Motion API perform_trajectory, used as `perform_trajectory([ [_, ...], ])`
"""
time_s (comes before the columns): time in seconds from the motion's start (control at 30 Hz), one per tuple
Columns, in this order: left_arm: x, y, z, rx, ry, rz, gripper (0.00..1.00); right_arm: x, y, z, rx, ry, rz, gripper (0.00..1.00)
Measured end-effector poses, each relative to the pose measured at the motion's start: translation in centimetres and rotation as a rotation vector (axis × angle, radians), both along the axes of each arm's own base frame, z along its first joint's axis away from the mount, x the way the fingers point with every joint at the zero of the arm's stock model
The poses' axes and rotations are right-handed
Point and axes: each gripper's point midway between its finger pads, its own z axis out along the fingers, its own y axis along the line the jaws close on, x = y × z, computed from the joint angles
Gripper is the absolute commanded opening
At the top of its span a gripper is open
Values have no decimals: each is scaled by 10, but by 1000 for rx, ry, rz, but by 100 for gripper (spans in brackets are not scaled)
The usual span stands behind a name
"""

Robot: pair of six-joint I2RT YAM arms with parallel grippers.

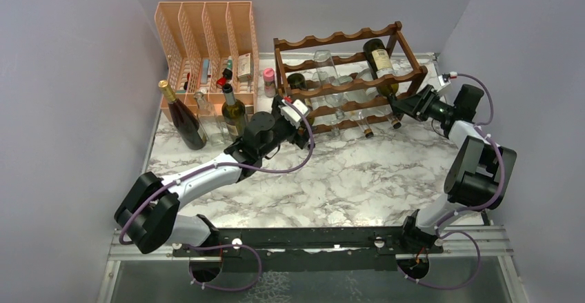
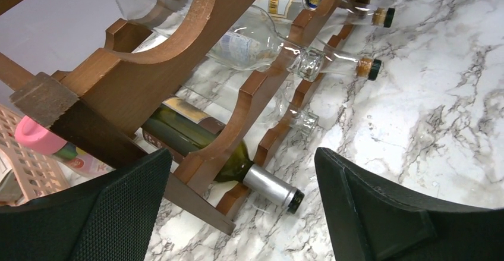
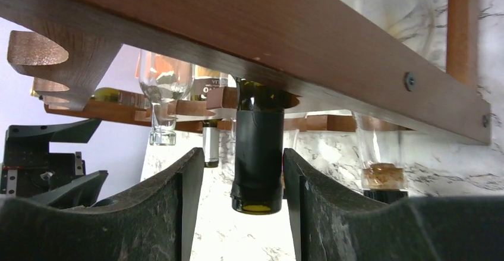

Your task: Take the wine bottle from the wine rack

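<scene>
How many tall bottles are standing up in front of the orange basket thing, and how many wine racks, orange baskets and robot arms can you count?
Tall standing bottles: 3 (dark red bottle, clear bottle, green bottle)
Wine rack: 1
Peach mesh organizer: 1
Robot arms: 2 (left arm, right arm)
Total: 7

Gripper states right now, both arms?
Left gripper: open, holding nothing.
Right gripper: open around the dark wine bottle neck, gap visible on one side, not clamped.
</scene>
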Motion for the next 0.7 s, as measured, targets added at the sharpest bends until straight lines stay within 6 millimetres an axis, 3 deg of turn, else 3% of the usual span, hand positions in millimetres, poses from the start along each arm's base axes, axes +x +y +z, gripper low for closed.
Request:
perform_trajectory([
  [0.2, -4, -1, 7, -13, -7, -13, 99, 2, 10, -3, 13, 9, 25, 50],
  [0.7, -18, -9, 22, -8, -64, -45, 99, 6, 10, -19, 36, 40, 31, 52],
])
